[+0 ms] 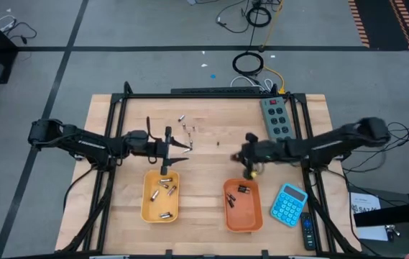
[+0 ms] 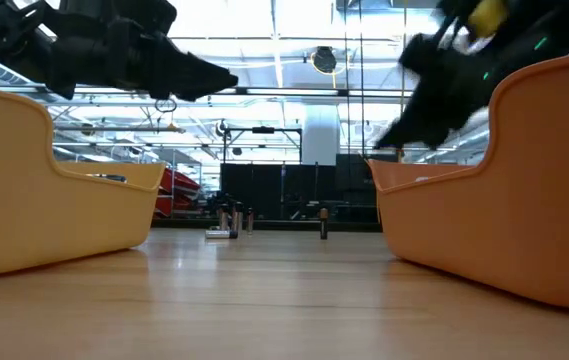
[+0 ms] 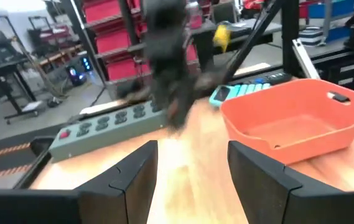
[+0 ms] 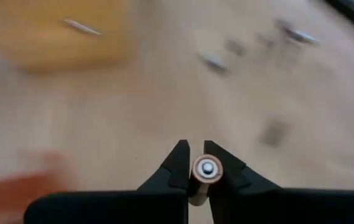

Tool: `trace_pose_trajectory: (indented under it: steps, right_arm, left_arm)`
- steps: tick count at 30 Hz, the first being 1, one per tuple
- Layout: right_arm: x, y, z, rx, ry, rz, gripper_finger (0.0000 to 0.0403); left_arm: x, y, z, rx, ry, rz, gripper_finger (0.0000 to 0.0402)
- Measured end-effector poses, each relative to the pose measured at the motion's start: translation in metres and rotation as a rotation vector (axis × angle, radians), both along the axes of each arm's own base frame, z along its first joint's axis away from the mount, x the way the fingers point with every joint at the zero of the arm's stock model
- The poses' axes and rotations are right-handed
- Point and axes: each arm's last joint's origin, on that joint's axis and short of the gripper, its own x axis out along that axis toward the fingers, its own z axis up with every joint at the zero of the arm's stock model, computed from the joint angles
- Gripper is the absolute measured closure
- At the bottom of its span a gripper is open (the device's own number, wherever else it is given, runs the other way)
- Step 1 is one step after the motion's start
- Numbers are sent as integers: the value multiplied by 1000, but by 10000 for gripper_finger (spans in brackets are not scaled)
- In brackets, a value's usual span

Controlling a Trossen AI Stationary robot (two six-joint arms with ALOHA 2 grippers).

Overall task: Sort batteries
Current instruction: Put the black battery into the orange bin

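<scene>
Right tool (image 4: 198, 169) is clamped tight on a single battery (image 4: 206, 170); I see its copper-toned end cap squeezed between my two dark fingers in the right wrist view. From above, that right tool (image 1: 251, 155) hangs just beyond the far rim of the orange tray (image 1: 243, 216), slightly toward the yellow tray's side. The orange tray already holds several small dark batteries (image 1: 243, 190).

Left tool (image 3: 192, 163) stands wide apart with nothing between its fingers. Overhead, the left tool (image 1: 179, 147) sits just beyond the far edge of the yellow tray (image 1: 160, 208), which carries several silvery batteries (image 1: 165, 188).

Loose batteries (image 1: 187, 129) are scattered on the desk (image 1: 204, 187) beyond the yellow tray, farther out than the left tool, and a small dark one (image 1: 218, 142) lies between the two tools. In the low view a few of them (image 2: 232, 218) stand upright in the gap between the two trays.

The grey power strip (image 1: 277, 119) lies beyond the orange tray, and the blue calculator (image 1: 289, 203) sits right beside that tray on the side away from the yellow one.
</scene>
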Motion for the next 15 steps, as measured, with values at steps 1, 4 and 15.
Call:
trace_pose_trajectory:
  steps: [1, 4, 15]
  right_arm:
    - [-4, 10, 8, 43, -31, 44, 389]
    - [-15, 43, 14, 156, -37, 130, 389]
    - [-34, 108, -5, 331, -14, -39, 339]
  left_arm:
    - [0, 0, -1, -3, 9, 3, 197]
    - [0, 4, -2, -4, 18, 19, 197]
    - [-2, 27, 0, -34, 14, 107, 197]
